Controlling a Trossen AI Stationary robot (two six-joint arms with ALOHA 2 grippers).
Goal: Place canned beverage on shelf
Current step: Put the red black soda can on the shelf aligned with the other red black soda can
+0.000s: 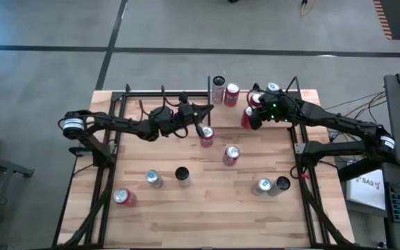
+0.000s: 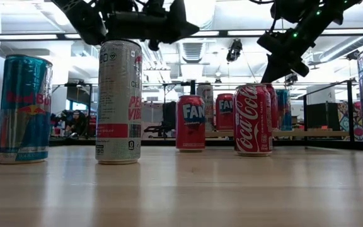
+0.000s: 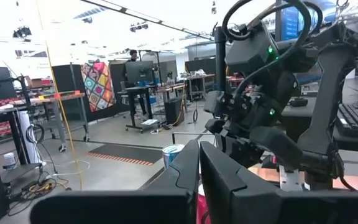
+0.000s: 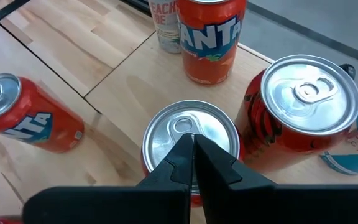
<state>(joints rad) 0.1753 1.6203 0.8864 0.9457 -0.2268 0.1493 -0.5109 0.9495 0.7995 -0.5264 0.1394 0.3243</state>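
Push step: your right gripper (image 4: 193,146), fingers pressed together, is at a can (image 4: 190,134); keep them shut and push it further onto the shelf.

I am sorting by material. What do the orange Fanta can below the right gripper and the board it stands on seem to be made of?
Orange Fanta can with silver lid: probably aluminium; the bare top shines like brushed metal, with a pull tab, and the side is printed glossy orange. Light-wood shelf board: looks like wood with a smooth matte finish, showing pale grain lines and joined strips.
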